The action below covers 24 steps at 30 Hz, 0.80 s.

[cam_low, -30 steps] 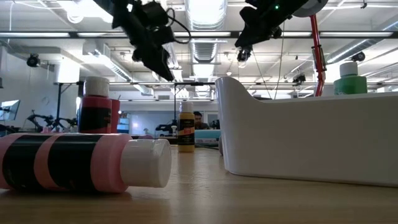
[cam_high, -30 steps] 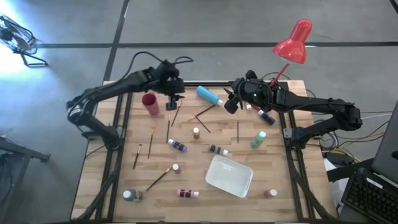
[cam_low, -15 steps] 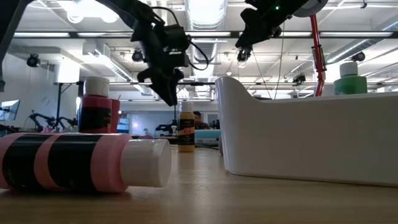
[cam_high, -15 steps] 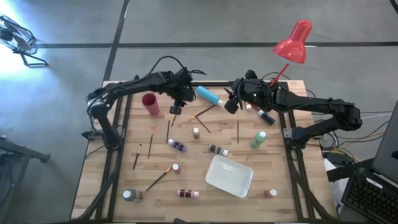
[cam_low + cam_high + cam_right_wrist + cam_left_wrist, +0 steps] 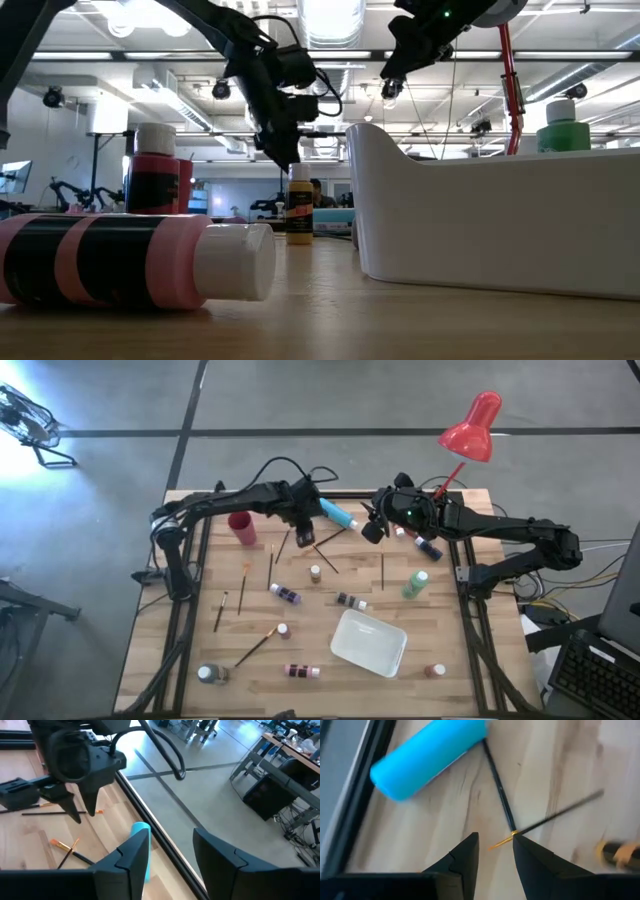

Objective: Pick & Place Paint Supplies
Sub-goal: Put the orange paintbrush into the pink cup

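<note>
Nothing looks placed yet: bottles (image 5: 286,595) and brushes (image 5: 254,647) lie scattered across the desk (image 5: 200,610), the tray (image 5: 368,642) at five o'clock bare, both hands, left (image 5: 305,538) and right (image 5: 368,528), spread empty.

Cut off by the left wrist view's edge: blue cylindrical paint bottle (image 5: 427,757), cap unseen; brown-and-orange object (image 5: 620,854), blurred.
</note>
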Motion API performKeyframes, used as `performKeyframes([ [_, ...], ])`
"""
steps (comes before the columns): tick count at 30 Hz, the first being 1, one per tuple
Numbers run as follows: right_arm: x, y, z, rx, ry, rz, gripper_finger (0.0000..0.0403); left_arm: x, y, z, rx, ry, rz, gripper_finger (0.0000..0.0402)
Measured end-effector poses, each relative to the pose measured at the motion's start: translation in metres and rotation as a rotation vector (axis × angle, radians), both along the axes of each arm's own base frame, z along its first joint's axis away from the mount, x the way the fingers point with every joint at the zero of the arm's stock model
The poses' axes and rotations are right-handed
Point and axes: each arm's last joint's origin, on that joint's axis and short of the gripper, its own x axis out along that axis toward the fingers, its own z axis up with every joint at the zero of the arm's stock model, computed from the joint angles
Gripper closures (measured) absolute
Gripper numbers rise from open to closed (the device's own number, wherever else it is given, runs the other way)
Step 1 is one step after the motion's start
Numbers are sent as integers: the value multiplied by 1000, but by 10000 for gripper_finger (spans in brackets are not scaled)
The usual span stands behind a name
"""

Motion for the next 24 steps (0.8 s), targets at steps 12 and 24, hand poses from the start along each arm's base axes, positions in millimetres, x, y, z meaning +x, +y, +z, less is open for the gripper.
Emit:
performKeyframes([
  [12, 0, 0, 0, 10, -10, -7, 223, -1, 2, 12, -101, -69, 317, 276],
  [24, 0, 0, -1, -17, 27, 11, 248, -2, 2, 11, -26, -26, 197, 276],
])
